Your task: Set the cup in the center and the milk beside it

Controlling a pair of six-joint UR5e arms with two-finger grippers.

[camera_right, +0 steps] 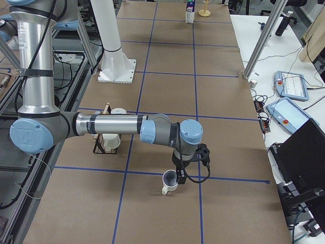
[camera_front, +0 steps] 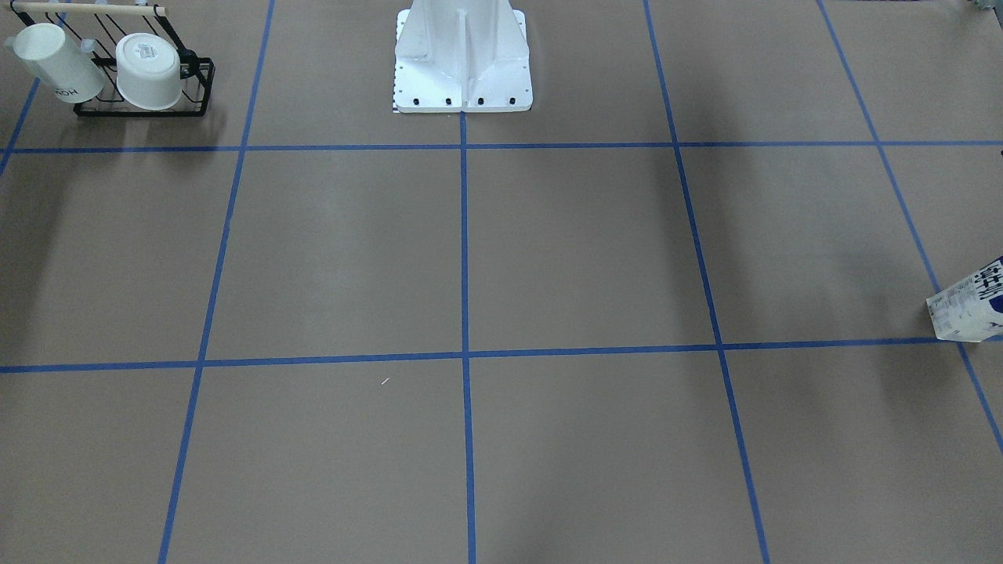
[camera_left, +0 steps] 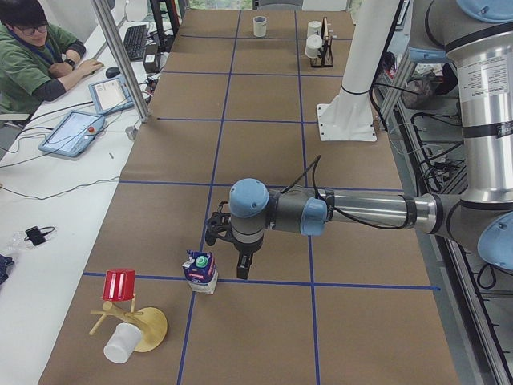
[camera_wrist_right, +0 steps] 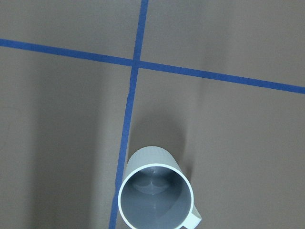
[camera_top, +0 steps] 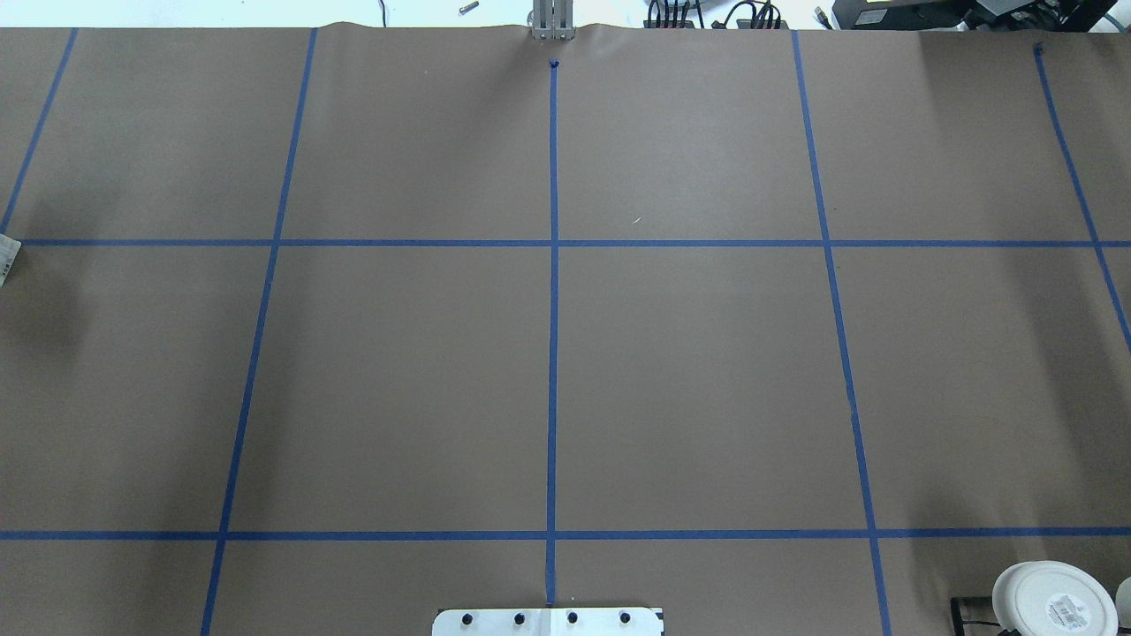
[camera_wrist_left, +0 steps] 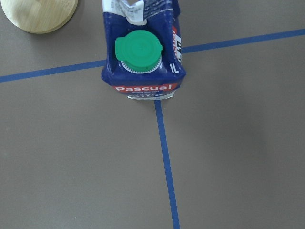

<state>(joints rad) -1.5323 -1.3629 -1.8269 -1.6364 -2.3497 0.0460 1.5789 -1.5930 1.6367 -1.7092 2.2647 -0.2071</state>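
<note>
Both arms reach low over their things at opposite table ends, well apart from the center (camera_top: 398,389).

In the left-end view the left gripper (camera_left: 243,269) is just at 3 o'clock of the upright milk (camera_left: 200,273). The carton stands on a crossing of blue tape (camera_wrist_left: 164,143), green cap up, with a round wooden base (camera_wrist_left: 40,14) at 11 o'clock in the left wrist view. In the right-end view the right gripper (camera_right: 182,175) is just at 3 o'clock of the cup (camera_right: 170,179). The cup stands upright against a tape line, its handle toward 5 o'clock in the right wrist view. Whether either gripper is spread or closed, I cannot tell.
</note>
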